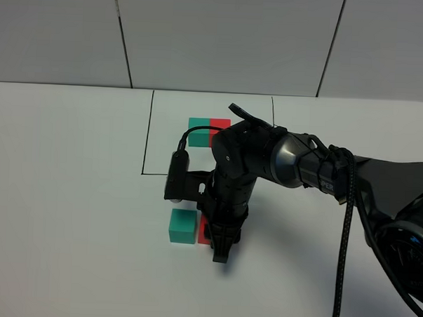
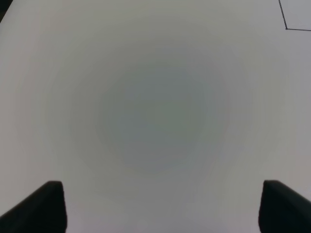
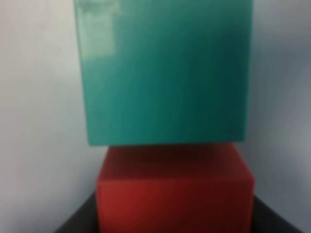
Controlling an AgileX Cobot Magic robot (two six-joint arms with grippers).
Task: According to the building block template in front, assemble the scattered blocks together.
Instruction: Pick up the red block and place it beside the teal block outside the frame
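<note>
- The building block template [image 1: 209, 130] lies on the table [image 1: 69, 194], inside the drawn rectangle [image 1: 146, 138], towards its far side.
- The left loose block [image 1: 183, 226] sits on the table in front of the rectangle's near edge, outside it.
- The right loose block [image 1: 204, 230] sits just beside it on the right; the two seem to touch, though the close view is blurred.
- The right gripper [image 1: 214, 232] stands over the right loose block, one finger on each side of it.

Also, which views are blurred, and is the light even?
Right wrist view: teal cube and red cube blurred, edges soft. Left wrist view: table shows a dim round patch mid-picture. Exterior high view: sharp, unevenly lit, with the arm's soft shadow on the table at the right, no glare.
</note>
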